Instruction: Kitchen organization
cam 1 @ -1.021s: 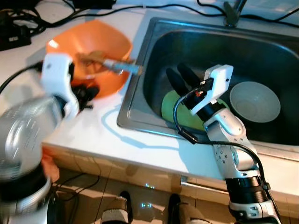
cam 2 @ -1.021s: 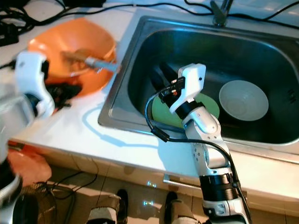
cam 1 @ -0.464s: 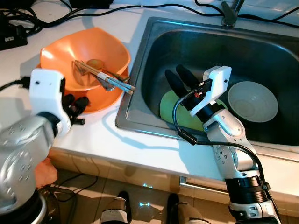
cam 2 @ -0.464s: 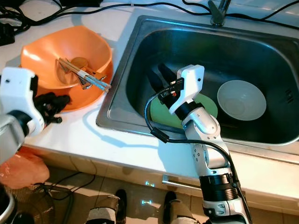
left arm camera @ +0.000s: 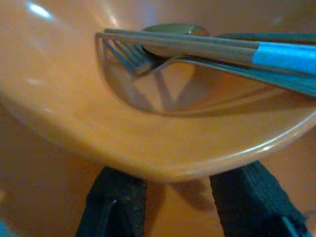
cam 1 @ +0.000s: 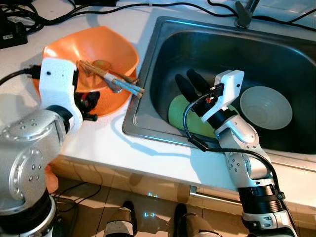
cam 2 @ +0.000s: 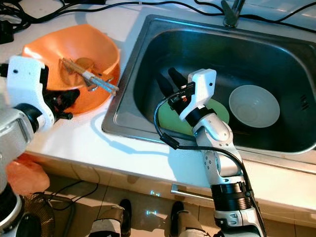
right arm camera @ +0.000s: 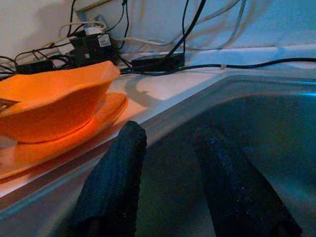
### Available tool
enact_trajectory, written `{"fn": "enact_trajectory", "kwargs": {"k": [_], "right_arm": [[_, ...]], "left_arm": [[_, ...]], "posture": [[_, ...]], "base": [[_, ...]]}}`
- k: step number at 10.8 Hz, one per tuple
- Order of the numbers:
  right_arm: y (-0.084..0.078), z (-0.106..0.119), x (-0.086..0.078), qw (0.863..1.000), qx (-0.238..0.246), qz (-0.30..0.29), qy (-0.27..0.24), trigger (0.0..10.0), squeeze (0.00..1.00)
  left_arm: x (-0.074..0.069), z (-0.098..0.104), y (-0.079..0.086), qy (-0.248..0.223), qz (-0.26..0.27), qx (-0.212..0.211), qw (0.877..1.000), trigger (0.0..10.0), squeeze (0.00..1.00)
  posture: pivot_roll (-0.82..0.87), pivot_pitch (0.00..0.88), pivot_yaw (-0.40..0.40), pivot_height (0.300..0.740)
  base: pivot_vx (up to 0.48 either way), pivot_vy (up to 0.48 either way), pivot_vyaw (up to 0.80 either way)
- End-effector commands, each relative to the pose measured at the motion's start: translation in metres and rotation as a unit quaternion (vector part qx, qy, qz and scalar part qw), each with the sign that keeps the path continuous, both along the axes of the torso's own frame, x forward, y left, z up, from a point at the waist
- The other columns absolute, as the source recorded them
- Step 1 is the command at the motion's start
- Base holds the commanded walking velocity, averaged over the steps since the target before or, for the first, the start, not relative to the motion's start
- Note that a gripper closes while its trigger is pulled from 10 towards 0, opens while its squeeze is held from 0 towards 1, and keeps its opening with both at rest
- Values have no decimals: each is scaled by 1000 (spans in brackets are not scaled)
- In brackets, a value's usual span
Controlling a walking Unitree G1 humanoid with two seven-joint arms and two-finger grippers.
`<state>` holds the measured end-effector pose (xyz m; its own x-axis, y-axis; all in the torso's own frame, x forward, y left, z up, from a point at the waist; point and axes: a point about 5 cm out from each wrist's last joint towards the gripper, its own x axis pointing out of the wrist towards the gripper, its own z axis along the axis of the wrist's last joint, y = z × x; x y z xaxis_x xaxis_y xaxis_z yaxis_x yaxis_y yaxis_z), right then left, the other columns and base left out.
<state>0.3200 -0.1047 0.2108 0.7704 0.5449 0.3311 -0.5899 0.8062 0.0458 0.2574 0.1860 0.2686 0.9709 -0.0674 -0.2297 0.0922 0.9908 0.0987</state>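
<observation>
From the head I see the orange bowl (cam 1: 106, 52) on the surface left of the sink (cam 1: 163, 44), my left gripper (cam 1: 88, 104) at its near rim. Left wrist: fingers (left arm camera: 116, 205) spread wide under the rim. Right wrist: right gripper (right arm camera: 160, 190) fingers wide, empty, above the sink

I see a glossy orange plastic bowl (cam 1: 106, 52) holding a shiny metal fork (left arm camera: 129, 58) and matt, wood-like chopsticks (left arm camera: 197, 47). At three o'clock, the sink (cam 1: 276, 54) looks brushed steel. My gripper fingers (right arm camera: 112, 182) look rough and matt black.
</observation>
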Motion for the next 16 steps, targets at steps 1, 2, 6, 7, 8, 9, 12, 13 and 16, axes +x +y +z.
{"fn": "enact_trajectory", "kwargs": {"k": [1,2,6,7,8,9,12,13,16], "right_arm": [[-2,-12,1,1000,5,0,24,10000,0],[0,-13,2,1000,6,6,25,10000,0],[3,-14,2,1000,6,12,28,10000,0],[2,-14,2,999,6,12,29,10000,0],[2,-14,2,999,6,12,30,10000,0],[1,-15,3,999,6,12,30,10000,0],[2,-16,3,999,6,15,33,10000,0],[3,-17,3,999,7,16,33,10000,0],[3,-17,4,999,10,14,33,10000,0]], "left_arm": [[-3,8,-1,-14,-2,12,1000,10000,0],[-5,14,2,-10,-12,31,999,10000,0],[-15,-13,46,73,84,78,991,10000,0],[-18,-19,59,93,119,99,984,10000,0],[-19,-15,68,85,149,115,978,10000,0],[-20,-4,77,50,187,142,971,10000,0],[-22,26,92,-49,266,198,942,10000,0],[-16,40,83,-113,260,202,937,10000,0],[-14,79,61,-282,255,282,881,10000,0]], "posture": [[353,291,-4,740],[362,290,-5,740],[362,293,-8,740],[358,295,-13,740],[356,295,-15,740],[355,297,-19,740],[359,292,-27,740],[357,290,-25,740],[340,272,-19,740]], "base": [[0,0,0],[0,0,0],[0,0,0],[0,0,0],[0,0,0],[0,0,0],[0,0,0],[0,0,0],[0,0,0]]}}
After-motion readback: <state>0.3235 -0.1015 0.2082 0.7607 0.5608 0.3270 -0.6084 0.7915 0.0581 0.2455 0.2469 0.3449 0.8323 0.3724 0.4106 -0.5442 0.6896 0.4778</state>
